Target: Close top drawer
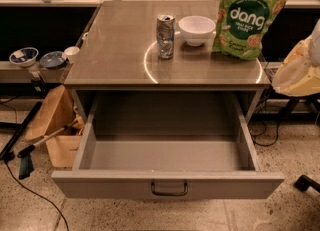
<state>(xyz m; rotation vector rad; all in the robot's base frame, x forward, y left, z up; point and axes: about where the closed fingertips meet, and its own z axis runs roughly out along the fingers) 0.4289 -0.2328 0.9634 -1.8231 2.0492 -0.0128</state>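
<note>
gaping top drawer; pincer partly in view

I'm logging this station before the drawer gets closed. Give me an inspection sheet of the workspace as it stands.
Surface: grey metal cabinet top, carrying three items.
Job's things: wide grey metal top drawer pulled far out, nothing seen inside; small dark loop handle at front centre.
Clutter: dented silver can, white bowl, green Dang snack bag.
Gripper: partly in view at right edge.
Cables: dark floor cord at left; dark cords at right.
Surroundings: brown cardboard box, small bowls on left shelf.
</note>
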